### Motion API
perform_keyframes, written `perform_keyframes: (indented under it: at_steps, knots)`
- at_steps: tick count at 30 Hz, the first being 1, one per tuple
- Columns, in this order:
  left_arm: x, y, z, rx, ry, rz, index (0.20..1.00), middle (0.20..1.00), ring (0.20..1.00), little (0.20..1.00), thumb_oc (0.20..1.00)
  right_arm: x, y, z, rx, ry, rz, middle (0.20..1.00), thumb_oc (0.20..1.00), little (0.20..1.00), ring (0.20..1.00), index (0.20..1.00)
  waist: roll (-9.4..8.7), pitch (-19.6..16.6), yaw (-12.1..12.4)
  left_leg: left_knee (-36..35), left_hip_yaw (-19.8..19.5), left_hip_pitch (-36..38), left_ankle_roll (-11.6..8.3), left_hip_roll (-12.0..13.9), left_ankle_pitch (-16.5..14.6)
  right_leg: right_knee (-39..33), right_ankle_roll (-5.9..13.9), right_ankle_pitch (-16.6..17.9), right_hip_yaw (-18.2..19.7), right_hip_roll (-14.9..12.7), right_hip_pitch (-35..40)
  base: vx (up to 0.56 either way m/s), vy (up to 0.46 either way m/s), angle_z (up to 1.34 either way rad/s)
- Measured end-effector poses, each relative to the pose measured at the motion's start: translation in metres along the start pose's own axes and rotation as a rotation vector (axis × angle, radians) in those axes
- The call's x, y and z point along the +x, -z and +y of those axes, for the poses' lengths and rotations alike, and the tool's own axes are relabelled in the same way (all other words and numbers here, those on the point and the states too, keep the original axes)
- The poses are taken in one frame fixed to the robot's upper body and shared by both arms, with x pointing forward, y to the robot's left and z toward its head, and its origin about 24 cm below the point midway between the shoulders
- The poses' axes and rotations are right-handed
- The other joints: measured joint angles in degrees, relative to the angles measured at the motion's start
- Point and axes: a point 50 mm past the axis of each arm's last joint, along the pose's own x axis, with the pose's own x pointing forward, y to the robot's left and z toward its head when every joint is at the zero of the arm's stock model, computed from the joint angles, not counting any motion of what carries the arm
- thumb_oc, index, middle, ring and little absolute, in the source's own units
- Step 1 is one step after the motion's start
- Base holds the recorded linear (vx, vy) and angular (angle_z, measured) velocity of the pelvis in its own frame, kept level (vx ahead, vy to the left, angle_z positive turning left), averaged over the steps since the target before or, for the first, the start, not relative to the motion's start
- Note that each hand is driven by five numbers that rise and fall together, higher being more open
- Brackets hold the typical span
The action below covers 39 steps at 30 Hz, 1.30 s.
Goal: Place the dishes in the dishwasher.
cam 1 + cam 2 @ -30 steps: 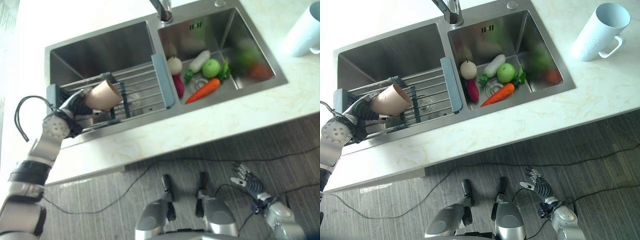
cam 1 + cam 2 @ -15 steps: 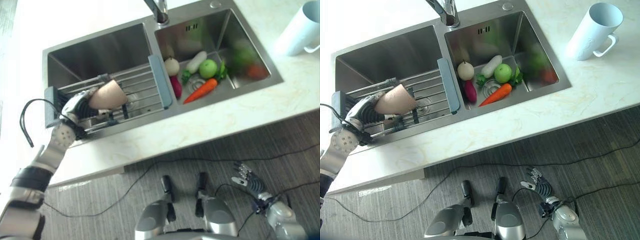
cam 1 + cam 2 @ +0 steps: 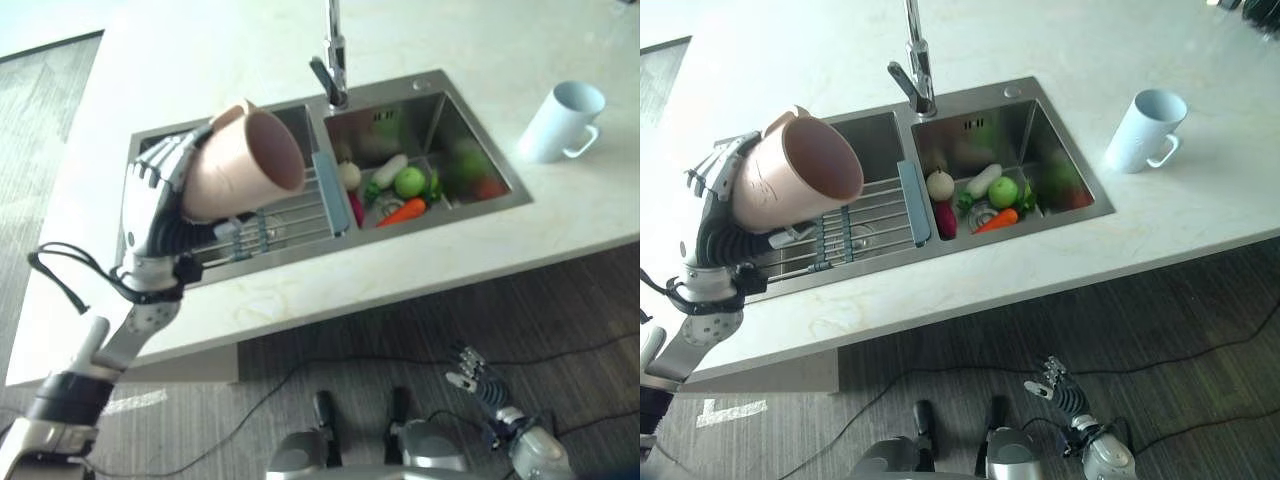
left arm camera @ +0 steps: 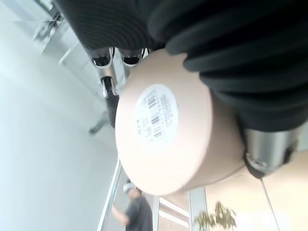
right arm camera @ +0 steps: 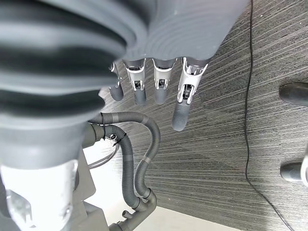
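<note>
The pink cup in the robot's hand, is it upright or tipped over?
Tipped. The pink cup lies sideways in the left hand, its open mouth facing the camera, and looks empty.

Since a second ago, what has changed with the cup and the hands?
The left hand, its fingers curled round the beige cup, has lifted it up off the sink rack, mouth now facing the camera. The camera has shifted too. The right hand still hangs open near the floor; the vegetables and the blue mug stayed put.

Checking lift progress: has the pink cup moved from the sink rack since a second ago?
Yes. The left hand has raised the pink cup up off the rack.
</note>
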Motion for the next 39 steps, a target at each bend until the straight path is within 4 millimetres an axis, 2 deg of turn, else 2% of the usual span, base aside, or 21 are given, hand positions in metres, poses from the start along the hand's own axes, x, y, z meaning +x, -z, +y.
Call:
perform_keyframes:
  at_steps: [2, 4, 6, 9, 12, 13, 14, 15, 17, 18, 19, 20, 21, 22, 23, 24, 26, 29, 32, 34, 39]
  knots:
    - [-0.012, 0.002, 0.010, -0.075, -0.222, 0.144, 0.200, 0.200, 0.200, 0.200, 0.200, -0.010, 0.012, 0.000, 0.016, 0.013, 0.037, 1.000, 1.000, 1.000, 1.000, 1.000, 0.70, -2.18, 0.24, -0.29, -0.07, -0.01, -0.34, 0.01, -0.52, 0.03, 0.26, -0.20, 0.14, 0.00, 0.15, 0.02, -0.042, -0.03]
    - [-0.069, -0.017, 0.005, -0.317, -0.636, 0.542, 0.200, 0.200, 0.200, 0.200, 0.200, -0.017, 0.025, 0.007, 0.053, 0.016, 0.069, 1.000, 1.000, 1.000, 1.000, 1.000, 0.99, -5.10, 1.52, -0.20, -0.57, 0.27, -0.36, 0.07, -0.48, 0.04, 0.15, -0.69, -0.32, 0.15, 0.67, -0.03, -0.048, 0.10]
    - [-0.096, -0.030, 0.002, -0.335, -0.649, 0.680, 0.200, 0.200, 0.200, 0.200, 0.200, -0.011, 0.021, 0.017, 0.073, -0.006, 0.043, 1.000, 1.000, 1.000, 1.000, 1.000, 0.25, -5.83, 3.88, 0.06, -1.29, 0.33, 0.11, 0.22, 0.28, 0.24, -0.05, -0.82, -0.99, 0.36, 1.02, -0.09, -0.028, 0.21]
    - [-0.086, -0.017, 0.008, -0.311, -0.440, 0.579, 0.200, 0.200, 0.200, 0.200, 0.200, 0.010, 0.008, 0.015, 0.062, -0.023, 0.028, 1.000, 1.000, 1.000, 1.000, 1.000, 1.22, -6.56, 6.31, -0.32, -4.67, 0.97, 0.20, -0.08, -0.08, 1.69, 0.39, -1.85, -2.38, 0.18, 2.80, -0.09, 0.016, 0.58]
    - [-0.084, -0.010, 0.014, -0.281, -0.371, 0.554, 0.200, 0.200, 0.200, 0.200, 0.200, 0.024, -0.004, 0.014, 0.046, -0.031, 0.024, 1.000, 1.000, 1.000, 1.000, 1.000, 3.27, -7.92, 10.41, -0.31, -8.39, -0.82, 1.41, -1.25, -0.51, 12.58, 0.91, -8.24, -2.51, -1.93, -0.63, -0.20, -0.013, 1.21]
    - [-0.084, -0.009, 0.014, -0.282, -0.358, 0.555, 0.200, 0.200, 0.200, 0.200, 0.200, 0.026, -0.004, 0.018, 0.057, -0.038, 0.017, 1.000, 1.000, 1.000, 1.000, 1.000, 2.31, -7.87, 10.44, -0.32, -9.59, -1.41, 2.24, -1.89, 0.00, 17.17, 0.90, -11.05, -0.01, -2.92, -1.59, -0.19, -0.221, 2.87]
    - [-0.085, -0.012, -0.008, -0.363, -0.311, 0.597, 0.200, 0.200, 0.200, 0.200, 0.200, 0.021, 0.001, 0.015, 0.083, 0.016, 0.023, 1.000, 1.000, 1.000, 1.000, 1.000, 2.59, -6.92, 10.60, 3.10, -21.71, -2.97, 2.79, -4.49, 4.29, 40.76, 0.30, -12.53, 9.93, -3.40, -8.03, -0.26, -0.429, 4.18]
    - [-0.088, -0.011, -0.004, -0.382, -0.261, 0.575, 0.200, 0.200, 0.200, 0.200, 0.200, 0.024, 0.009, 0.026, 0.110, 0.009, 0.047, 1.000, 1.000, 1.000, 1.000, 1.000, -0.18, -6.93, 10.45, 3.65, -26.28, -4.65, 4.69, -5.63, 3.10, 48.65, -0.29, -17.52, 20.84, 1.03, -13.05, -0.25, -0.410, 5.11]
    - [-0.084, 0.004, -0.005, -0.368, -0.165, 0.571, 0.200, 0.200, 0.200, 0.200, 0.200, 0.030, 0.003, 0.017, 0.082, 0.006, 0.051, 1.000, 1.000, 1.000, 1.000, 1.000, -1.88, -6.35, 9.95, 3.37, -25.58, -8.93, 4.53, -5.54, 4.60, 45.46, -3.98, -23.39, 22.91, 7.30, -16.21, -0.25, -0.291, 4.21]
    - [-0.083, 0.007, -0.001, -0.361, -0.109, 0.561, 0.200, 0.200, 0.200, 0.200, 0.200, 0.025, 0.014, 0.011, 0.089, 0.029, 0.100, 1.000, 1.000, 1.000, 1.000, 1.000, -2.96, -6.34, 10.17, 3.01, -23.55, -10.25, -2.33, -5.74, 6.52, 34.14, -7.47, -20.19, 18.36, 6.27, -14.68, -0.23, -0.158, 3.27]
    - [-0.098, 0.008, 0.001, -0.370, -0.124, 0.660, 0.200, 0.200, 0.200, 0.200, 0.200, 0.024, 0.020, 0.003, 0.092, 0.050, 0.148, 1.000, 1.000, 1.000, 1.000, 1.000, -1.31, -5.05, 11.16, 4.17, -18.55, -11.18, -5.45, -5.09, 6.87, 35.95, -7.27, -20.20, 17.50, 5.53, -14.83, -0.34, -0.192, 2.23]
    - [-0.104, 0.006, -0.005, -0.389, -0.157, 0.711, 0.200, 0.200, 0.200, 0.200, 0.200, 0.027, 0.011, 0.000, 0.071, 0.034, 0.119, 1.000, 1.000, 1.000, 1.000, 1.000, -0.45, -5.01, 10.99, 6.33, -14.04, -14.01, -8.84, -4.50, 0.47, 34.13, -7.70, -19.75, 18.05, 5.69, -15.74, -0.42, -0.192, 1.19]
    - [-0.104, 0.004, -0.011, -0.406, -0.172, 0.726, 0.200, 0.200, 0.200, 0.200, 0.200, 0.029, 0.007, -0.003, 0.060, 0.033, 0.111, 1.000, 1.000, 1.000, 1.000, 1.000, 0.62, -4.73, 10.66, 8.29, -12.69, -15.31, -8.90, -3.85, -1.11, 31.80, -7.36, -19.11, 18.15, 6.12, -15.58, -0.39, -0.145, 0.78]
    - [-0.088, 0.000, -0.040, -0.536, -0.060, 0.685, 0.200, 0.200, 0.200, 0.200, 0.200, 0.028, 0.006, -0.004, 0.057, 0.031, 0.117, 1.000, 1.000, 1.000, 1.000, 1.000, 1.37, -3.72, 11.01, 9.91, -0.92, -16.96, -10.15, 0.86, -7.86, 39.26, -8.64, -23.09, 11.50, 7.04, -13.39, -0.35, -0.071, 1.02]
    - [-0.083, 0.001, -0.049, -0.561, 0.004, 0.660, 0.200, 0.200, 0.200, 0.200, 0.200, 0.030, 0.005, 0.000, 0.064, 0.012, 0.112, 1.000, 1.000, 1.000, 1.000, 1.000, -2.08, -2.05, 8.73, 12.00, 2.17, -18.08, -9.89, 0.50, -7.02, 30.33, -9.06, -20.91, 11.68, 5.99, -9.13, -0.29, -0.012, 0.92]
    - [-0.083, 0.000, -0.053, -0.571, 0.059, 0.666, 0.200, 0.200, 0.200, 0.200, 0.200, 0.032, 0.004, 0.002, 0.077, 0.003, 0.115, 1.000, 1.000, 1.000, 1.000, 1.000, -2.94, -1.79, 9.26, 14.62, 0.65, -18.31, -7.33, 1.04, -5.78, 24.80, -10.05, -16.74, 11.78, 5.72, -7.48, -0.26, 0.019, 0.35]
    - [-0.079, -0.001, -0.057, -0.605, 0.149, 0.632, 0.200, 0.200, 0.200, 0.200, 0.200, 0.028, 0.015, 0.001, 0.098, -0.017, 0.177, 1.000, 1.000, 1.000, 1.000, 1.000, -4.23, -2.00, 8.89, 19.14, -2.06, -10.20, -7.31, 0.96, -6.92, 15.81, -9.48, -11.41, 10.49, 5.06, -2.69, -0.13, 0.079, -0.03]
    - [-0.065, -0.006, -0.059, -0.671, 0.200, 0.567, 0.200, 0.200, 0.200, 0.200, 0.200, 0.020, 0.028, -0.007, 0.092, -0.019, 0.262, 1.000, 1.000, 1.000, 1.000, 1.000, -2.57, -2.98, 8.46, 7.72, -3.79, 7.95, -6.84, 2.22, -7.84, 13.29, -7.80, -10.55, 6.95, 3.69, -1.82, -0.04, 0.294, 0.79]
    - [-0.057, -0.012, -0.068, -0.741, 0.208, 0.546, 0.200, 0.200, 0.200, 0.200, 0.200, 0.009, 0.029, -0.025, 0.081, 0.046, 0.265, 1.000, 1.000, 1.000, 1.000, 1.000, 0.30, -5.51, 6.36, 3.48, 4.56, 6.80, -6.68, 5.07, -7.98, 15.13, -4.81, -10.95, -0.80, -0.19, -4.53, -0.04, 0.447, 1.42]
    - [-0.059, -0.014, -0.070, -0.754, 0.224, 0.547, 0.200, 0.200, 0.200, 0.200, 0.200, 0.014, 0.020, -0.028, 0.065, 0.046, 0.242, 1.000, 1.000, 1.000, 1.000, 1.000, 3.64, -6.47, 7.15, 1.03, 3.14, 6.29, -3.17, 3.83, -6.06, 16.56, -2.88, -10.19, -0.56, -0.97, -6.14, 0.02, 0.449, 0.20]
    - [-0.068, -0.007, -0.060, -0.698, 0.270, 0.564, 0.200, 0.200, 0.200, 0.200, 0.200, 0.010, 0.040, -0.004, 0.132, 0.009, 0.272, 1.000, 1.000, 1.000, 1.000, 1.000, 0.91, -7.40, 7.19, 0.57, 3.52, 7.13, 1.89, -4.09, -7.25, 18.40, 3.20, -8.10, 1.20, -8.50, -8.00, -0.01, 0.398, -0.03]
